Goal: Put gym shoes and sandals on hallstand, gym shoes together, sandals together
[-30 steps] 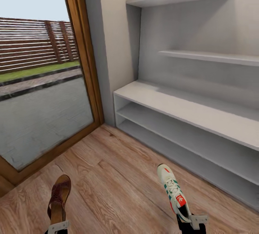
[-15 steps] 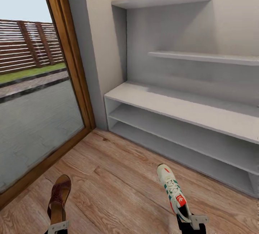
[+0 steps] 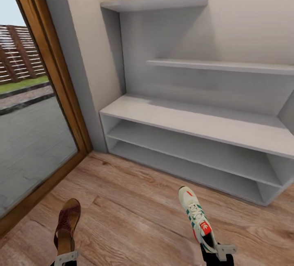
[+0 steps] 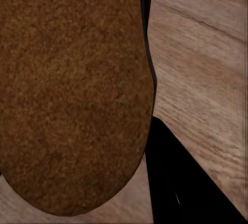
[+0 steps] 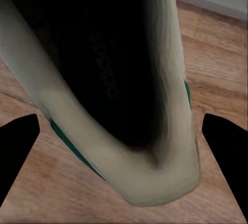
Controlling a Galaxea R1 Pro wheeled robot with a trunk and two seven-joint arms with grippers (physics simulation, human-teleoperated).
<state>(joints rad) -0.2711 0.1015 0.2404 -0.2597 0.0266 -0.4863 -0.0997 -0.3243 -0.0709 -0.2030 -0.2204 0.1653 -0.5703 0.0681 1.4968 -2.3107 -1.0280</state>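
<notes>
floor: light brown wood-plank laminate | wall: plain cream | furniture: light-grey shelving unit, 2 low tiers, 2 stepped upper shelves | left: wood-framed glass door (daylight, slatted fence outside)

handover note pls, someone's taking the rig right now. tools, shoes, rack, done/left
Left tool: shut on a sandal, toe pointing forward.
Right tool: shut on a gym shoe, held by the heel.
Hallstand is ahead across the corridor floor; no shoes on its visible tiers and shelves.
Done: one of each picked up.
Left: place both on the hallstand, then fetch the second sandal and second gym shoe and pair them up.
</notes>
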